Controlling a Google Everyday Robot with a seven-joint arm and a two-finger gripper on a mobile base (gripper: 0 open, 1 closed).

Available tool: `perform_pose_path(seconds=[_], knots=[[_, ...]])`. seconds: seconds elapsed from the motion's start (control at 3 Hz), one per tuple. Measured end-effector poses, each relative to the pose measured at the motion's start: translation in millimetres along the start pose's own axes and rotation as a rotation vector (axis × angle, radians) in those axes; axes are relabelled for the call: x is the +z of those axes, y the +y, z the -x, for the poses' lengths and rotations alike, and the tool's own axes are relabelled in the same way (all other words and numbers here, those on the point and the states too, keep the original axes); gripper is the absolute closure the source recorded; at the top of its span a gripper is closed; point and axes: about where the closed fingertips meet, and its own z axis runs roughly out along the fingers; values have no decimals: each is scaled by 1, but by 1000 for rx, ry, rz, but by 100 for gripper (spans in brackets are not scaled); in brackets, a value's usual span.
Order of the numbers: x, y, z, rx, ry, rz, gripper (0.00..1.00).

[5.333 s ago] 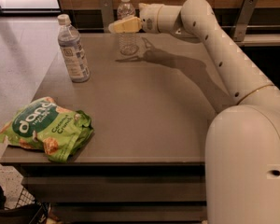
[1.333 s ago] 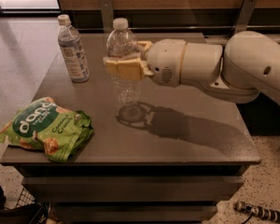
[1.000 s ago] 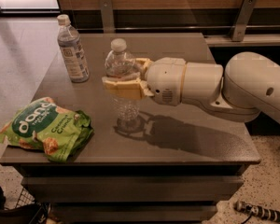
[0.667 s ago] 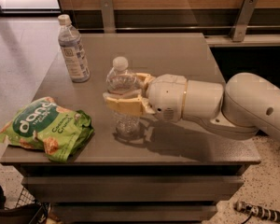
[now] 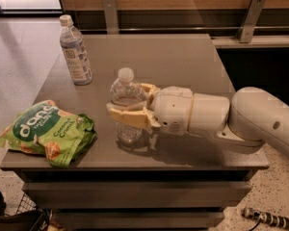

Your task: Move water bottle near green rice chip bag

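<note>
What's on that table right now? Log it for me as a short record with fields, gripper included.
table: grey top
gripper: closed around the water bottle, toward the front of the table
water bottle: upright, white cap on, right of the chip bag with a gap between them
chip bag: green, lying flat at the front left corner, left end past the table edge
other bottle: bigger label, upright at the back left, nothing touching it
task status: bottle close to the bag, not yet released
</note>
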Motion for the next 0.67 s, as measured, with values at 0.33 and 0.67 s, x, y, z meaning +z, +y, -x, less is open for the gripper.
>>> perform_pose_path(seconds=[0.33,0.67], knots=[[1,-1,1,2,2,1,100],[7,-8,-4,26,18,16,100]])
